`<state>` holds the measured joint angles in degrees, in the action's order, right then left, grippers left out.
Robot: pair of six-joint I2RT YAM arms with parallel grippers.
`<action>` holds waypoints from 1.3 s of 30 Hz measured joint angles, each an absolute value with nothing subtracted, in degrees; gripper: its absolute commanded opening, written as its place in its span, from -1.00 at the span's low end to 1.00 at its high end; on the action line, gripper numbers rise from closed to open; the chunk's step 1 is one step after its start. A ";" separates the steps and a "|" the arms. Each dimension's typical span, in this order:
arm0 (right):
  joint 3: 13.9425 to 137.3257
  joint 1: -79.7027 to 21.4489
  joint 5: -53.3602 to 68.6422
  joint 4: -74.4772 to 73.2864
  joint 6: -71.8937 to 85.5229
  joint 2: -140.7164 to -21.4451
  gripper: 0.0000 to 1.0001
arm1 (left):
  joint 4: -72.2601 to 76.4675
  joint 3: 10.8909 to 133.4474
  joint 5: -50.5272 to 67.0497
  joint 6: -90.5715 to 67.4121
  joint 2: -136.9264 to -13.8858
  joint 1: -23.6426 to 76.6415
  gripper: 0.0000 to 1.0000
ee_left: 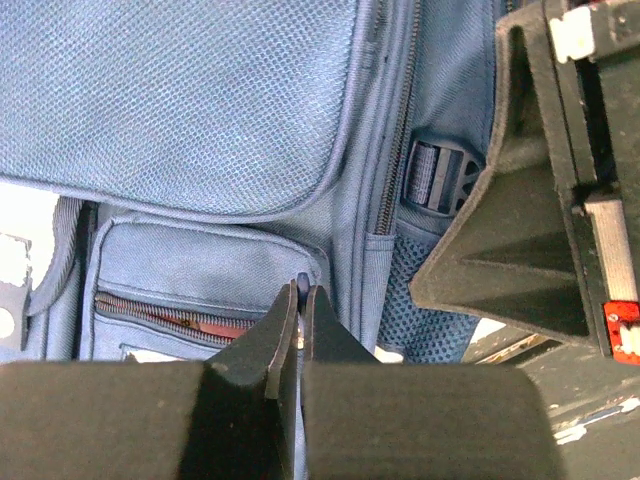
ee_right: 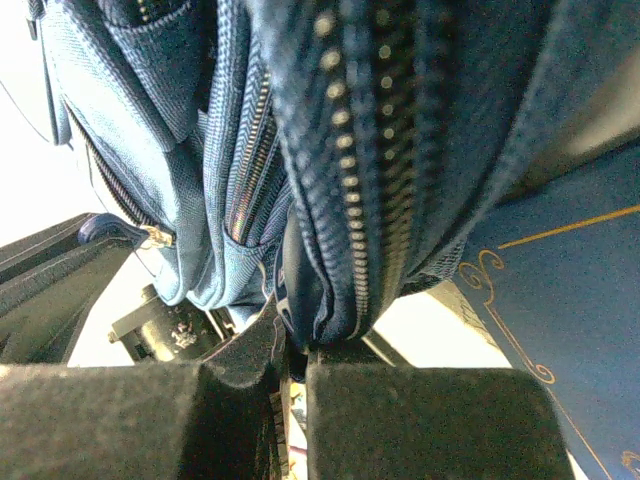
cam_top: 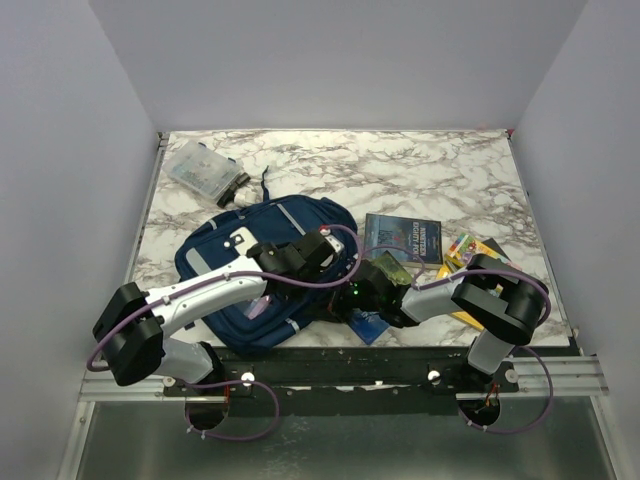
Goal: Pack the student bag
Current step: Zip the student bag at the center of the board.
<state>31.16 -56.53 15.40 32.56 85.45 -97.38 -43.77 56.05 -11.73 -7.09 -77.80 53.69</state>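
The student bag [cam_top: 262, 272], navy with grey stripes and a white patch, lies flat at the near left of the table. My left gripper [cam_top: 333, 245] reaches over the bag's right side. In the left wrist view it [ee_left: 301, 292] is shut on a small blue zipper pull beside the front pocket [ee_left: 200, 265]. My right gripper [cam_top: 351, 296] is at the bag's near right edge. In the right wrist view it [ee_right: 295, 345] is shut on a fold of bag fabric next to a zipper [ee_right: 360, 200].
A dark blue book [cam_top: 403, 240] and a colourful book [cam_top: 472, 250] lie right of the bag. Another blue book [cam_top: 370, 326] lies under the right gripper and shows in the right wrist view [ee_right: 560, 300]. A clear plastic box [cam_top: 203, 170] sits at the back left.
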 measured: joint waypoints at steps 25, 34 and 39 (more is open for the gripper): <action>27.75 -56.55 12.23 34.72 90.63 -94.26 -0.99 | -31.09 40.88 -6.31 -33.26 -56.42 27.77 -1.00; 24.62 -56.27 12.29 36.95 83.37 -91.05 -0.08 | -25.96 39.77 1.34 -34.17 -51.81 23.86 -1.00; 29.80 -56.29 8.54 18.13 75.11 -77.10 0.37 | -24.34 37.41 4.29 -35.40 -50.24 23.24 -1.00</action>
<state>29.80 -56.29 8.54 18.13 75.11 -77.10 -24.34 37.41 4.29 -35.40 -50.24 23.24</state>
